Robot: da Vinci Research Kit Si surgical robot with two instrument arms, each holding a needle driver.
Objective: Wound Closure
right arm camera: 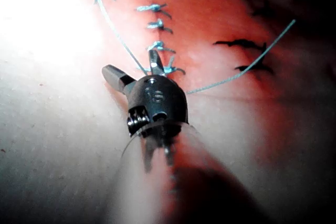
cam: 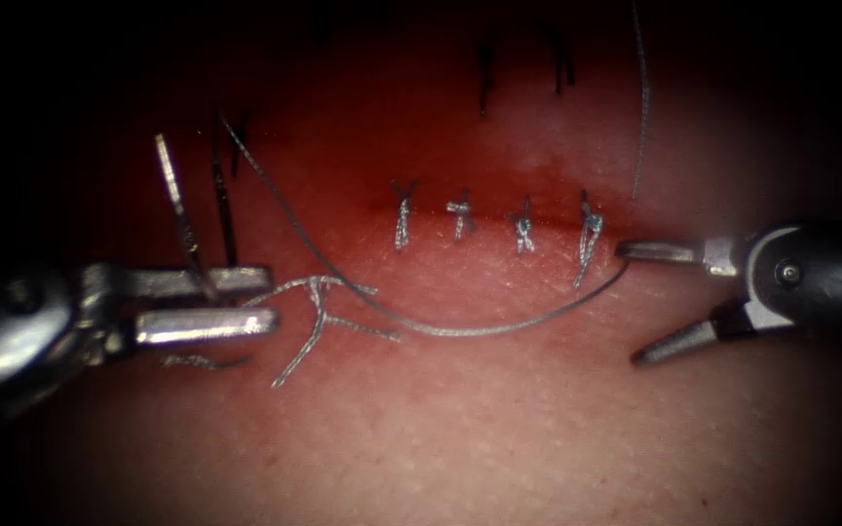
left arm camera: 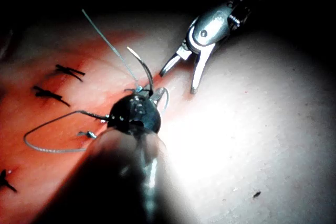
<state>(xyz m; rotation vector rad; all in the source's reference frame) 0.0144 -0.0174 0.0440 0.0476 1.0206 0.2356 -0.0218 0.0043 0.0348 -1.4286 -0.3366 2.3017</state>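
The needle (cam: 179, 209) is held by the left end effector (cam: 246, 302) on the left side of the cut (cam: 489, 219), gripped near the middle of its curve so that both ends stand up free of the tissue (cam: 499, 429); it is not in the tissue. The two jaws lie nearly parallel and closed on it. In the left wrist view the needle (left arm camera: 144, 72) is seen rising from the left end effector (left arm camera: 152, 97).

The right end effector (cam: 650, 302) is spread open beside the right end of the cut and nothing is gripped by it, though its upper jaw lies close to the thread (cam: 460, 329). Four knotted stitches (cam: 523, 229) are seen across the cut, and loose cut ends of thread (cam: 319, 317) lie just beside the left jaws.

Several risks can be judged from this. The slack loop of thread could be snagged on the open right jaws or on the loose cut ends, and a tangle could be formed. If the thread were pulled hard, the rightmost stitch (cam: 587, 239) could be strained. With the needle gripped near its middle, it could still be twisted or dropped under load.
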